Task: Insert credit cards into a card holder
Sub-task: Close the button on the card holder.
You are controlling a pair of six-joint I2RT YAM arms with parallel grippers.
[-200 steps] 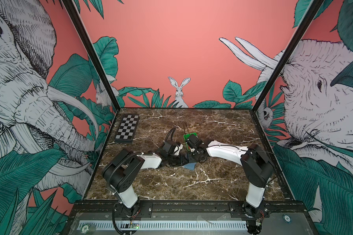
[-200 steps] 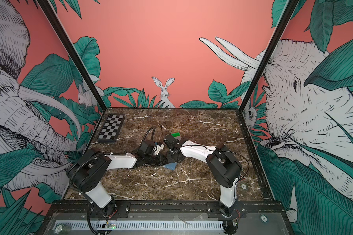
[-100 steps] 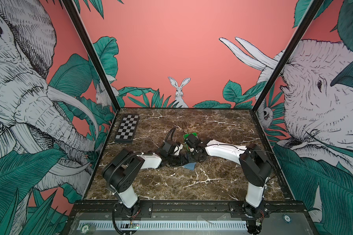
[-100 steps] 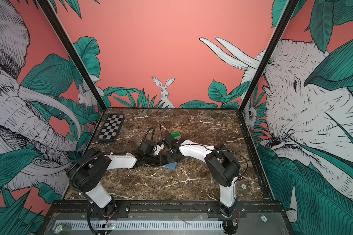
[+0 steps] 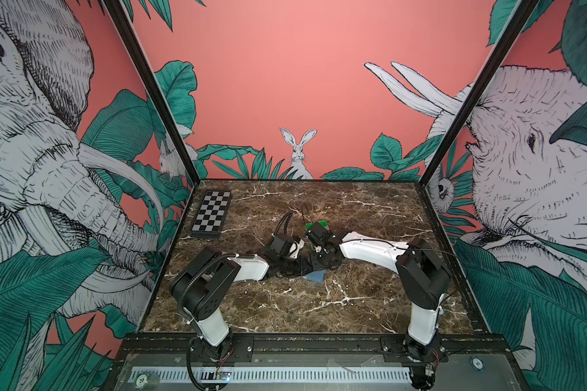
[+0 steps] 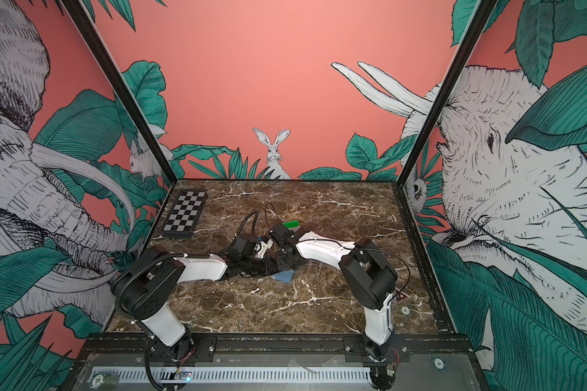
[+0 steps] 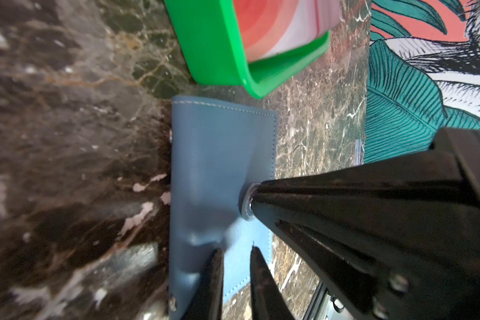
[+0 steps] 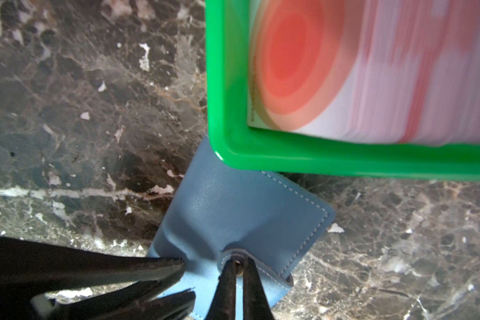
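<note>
Near the middle of the marble tabletop [image 5: 319,304], a green tray [image 8: 233,155] holds stacked credit cards [image 8: 344,83]. Just beside its corner lies the blue card holder [image 7: 219,152]. The left gripper [image 7: 236,250] pinches the holder's edge, and the right gripper [image 8: 238,263] is clamped on its snap tab [image 8: 233,253].

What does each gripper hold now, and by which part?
Both hold the card holder: right gripper pinches its snap tab; left gripper grips the cover edge beside it.
</note>
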